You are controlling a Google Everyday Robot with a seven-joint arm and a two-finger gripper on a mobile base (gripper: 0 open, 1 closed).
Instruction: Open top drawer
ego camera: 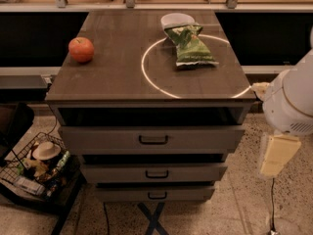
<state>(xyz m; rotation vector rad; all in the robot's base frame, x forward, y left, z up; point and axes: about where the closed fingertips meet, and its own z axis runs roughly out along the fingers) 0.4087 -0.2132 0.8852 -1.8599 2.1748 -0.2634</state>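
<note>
The top drawer (153, 139) is the widest of three grey drawer fronts in a cabinet under a dark brown tabletop (107, 82). It has a small dark loop handle (153, 140) at its centre, and a dark gap runs above it. Two narrower drawer fronts (156, 173) sit below. My gripper (275, 161) hangs at the right edge of the view, under the white arm (293, 102). It is to the right of the cabinet, higher than the drawers and apart from the handle.
On the tabletop are a red apple (81, 49) at the left, a green chip bag (190, 45) on a white ring, and a white bowl (177, 19) at the back, outside the ring. A wire basket of items (36, 168) sits on a black stand at the left. A cable (272, 204) runs below the gripper.
</note>
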